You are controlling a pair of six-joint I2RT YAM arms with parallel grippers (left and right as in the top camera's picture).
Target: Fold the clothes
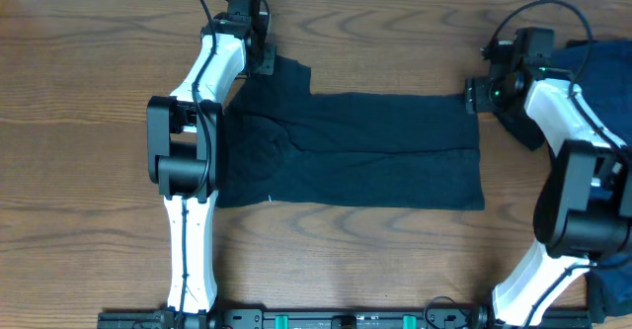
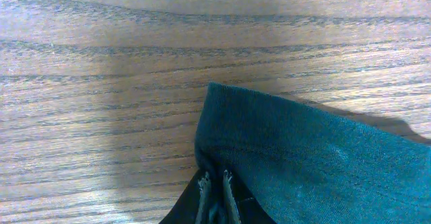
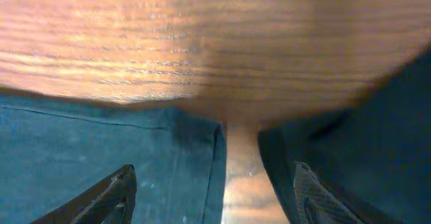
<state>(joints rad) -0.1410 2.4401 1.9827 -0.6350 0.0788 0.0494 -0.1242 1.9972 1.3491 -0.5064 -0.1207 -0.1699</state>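
A very dark teal-black T-shirt [image 1: 375,146] lies flat and wide across the wooden table. My left gripper [image 1: 259,60] sits at its far left corner. In the left wrist view, the left gripper [image 2: 214,178] has its two fingers pressed together with a fold of the T-shirt [image 2: 316,170] pinched between them. My right gripper [image 1: 476,96] hovers at the shirt's far right corner. In the right wrist view the right gripper [image 3: 214,171] is open, straddling the T-shirt's edge [image 3: 101,143] and a strip of bare table.
More dark navy clothes [image 1: 602,67] are heaped at the right edge of the table, just beyond the right gripper, and appear as dark fabric [image 3: 377,130] under its right finger. Bare wood table [image 1: 89,92] surrounds the shirt.
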